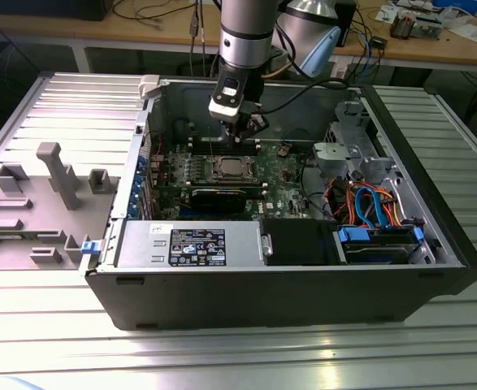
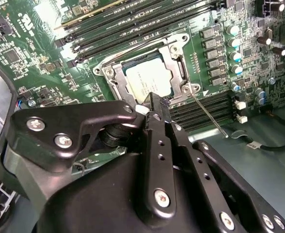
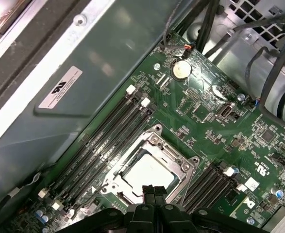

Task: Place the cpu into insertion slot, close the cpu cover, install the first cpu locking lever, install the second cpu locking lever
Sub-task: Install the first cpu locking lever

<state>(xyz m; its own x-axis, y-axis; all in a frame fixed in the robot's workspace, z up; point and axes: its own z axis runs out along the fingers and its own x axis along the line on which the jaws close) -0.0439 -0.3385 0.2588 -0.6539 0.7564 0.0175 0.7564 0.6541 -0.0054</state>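
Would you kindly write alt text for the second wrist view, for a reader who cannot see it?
The gripper, fingers together, is at the edge of the cpu cover, which frames the cpu on the green circuit board.

We see a silvery ribbed metal counter point(image 1: 222, 357) of long parallel slats. A black open-topped computer case point(image 1: 262, 305) sits directly on it, near the middle, its front wall facing us. At the exterior view's left, well apart from the case's far side, a flat grey plastic fixture point(image 1: 27, 215) with upright blocks rests on the slats, just beside the case.
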